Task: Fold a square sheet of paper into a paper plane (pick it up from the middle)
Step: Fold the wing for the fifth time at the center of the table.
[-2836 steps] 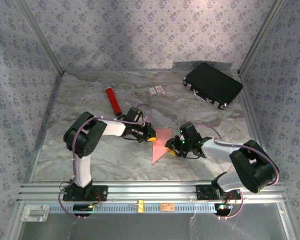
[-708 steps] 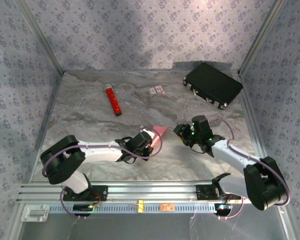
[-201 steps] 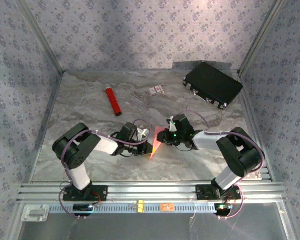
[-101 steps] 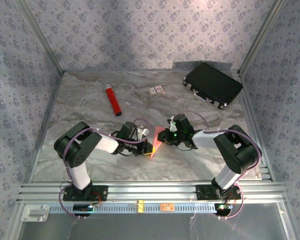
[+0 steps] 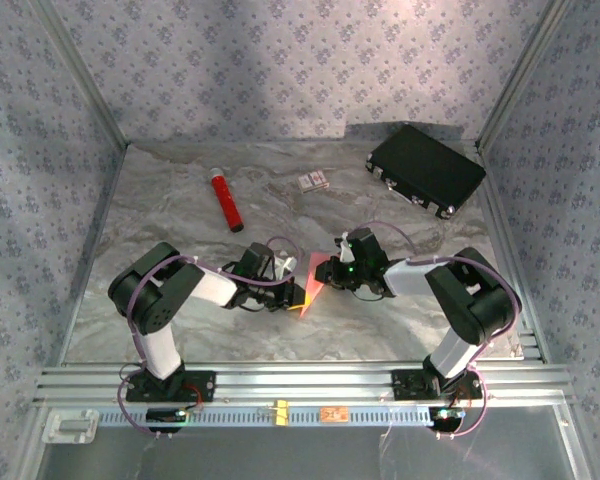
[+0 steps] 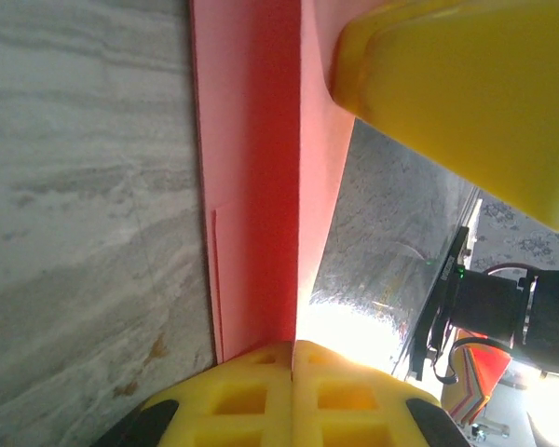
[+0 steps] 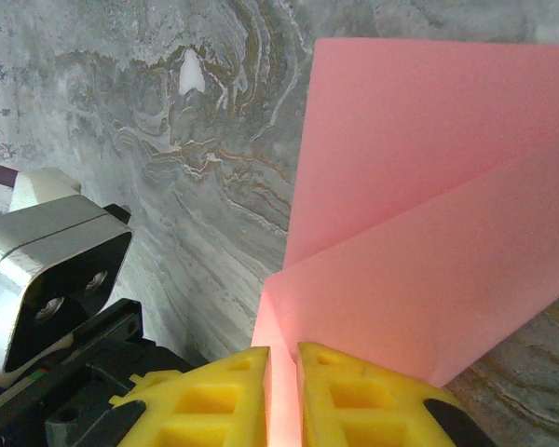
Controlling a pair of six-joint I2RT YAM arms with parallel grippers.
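Pink-red paper [image 5: 315, 283], folded into overlapping flaps with a sharp crease, is between the two grippers near the middle of the grey marbled table [image 5: 380, 335]. From the left wrist view, the left gripper [image 6: 293, 358] has its yellow fingers pressed together on one end of the paper, along the crease where a darker and a paler layer meet. From the right wrist view, the right gripper [image 7: 281, 365] is at the opposite side, its fingers slightly apart around a fold whose flaps spread out beyond the fingertips. Seen from above, the grippers face each other with only the paper between them. Farther back lie a red cylinder [image 5: 225, 202] to the left, a small card [image 5: 313, 181] near the centre, and a black case [image 5: 426, 168] in the right rear corner, all well apart from the paper.
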